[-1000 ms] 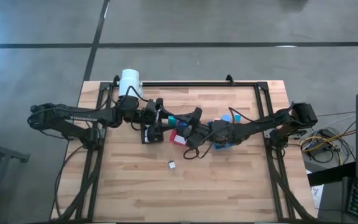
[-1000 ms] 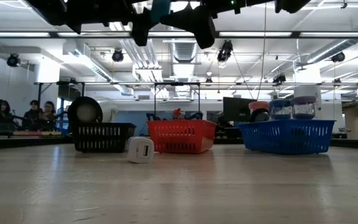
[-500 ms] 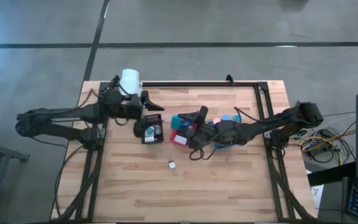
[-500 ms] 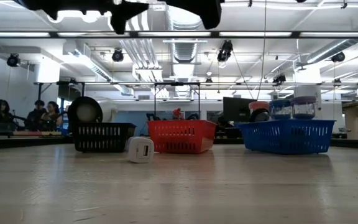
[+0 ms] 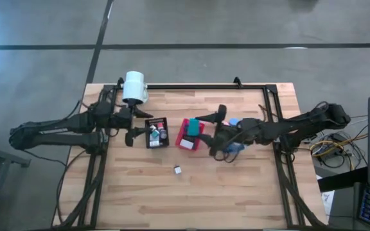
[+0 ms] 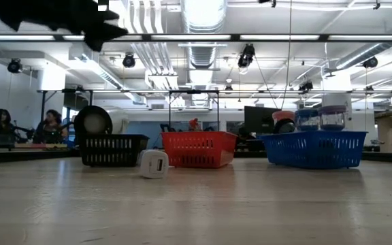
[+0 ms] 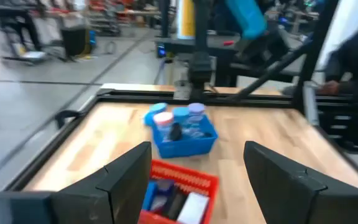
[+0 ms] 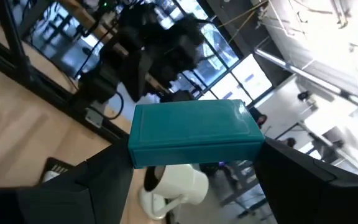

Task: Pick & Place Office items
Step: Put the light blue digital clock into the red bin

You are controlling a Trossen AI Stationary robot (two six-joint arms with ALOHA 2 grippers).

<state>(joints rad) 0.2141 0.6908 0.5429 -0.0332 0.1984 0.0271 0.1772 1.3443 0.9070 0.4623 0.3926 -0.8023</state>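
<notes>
Nearest the low camera, a small white block (image 6: 154, 164) stands alone on the table (image 5: 236, 192); in the high view it sits just below the frame's centre (image 5: 178, 169), well apart from both arms. Behind it in the low view stand three trays in a row: the black tray (image 6: 113, 150) left of centre, the red tray (image 6: 199, 149) at centre and the blue tray (image 6: 314, 149) to the right.

From above, the right gripper (image 5: 205, 122) is at mid-frame over the red tray (image 5: 186, 136), its jaws clamped on a teal block (image 8: 194, 133), whose top shows from above (image 5: 194, 126). The blue tray (image 5: 234, 146) is mostly hidden under the right arm.

The left gripper (image 5: 133, 123) is left of centre, just beside the black tray (image 5: 148, 133), jaws apart and holding nothing; small pieces lie in that tray.

Farther back, a big white cylinder (image 5: 134, 86) stands at the table's upper left edge. Beyond the table, people (image 6: 50, 124) sit at the low view's far left.
</notes>
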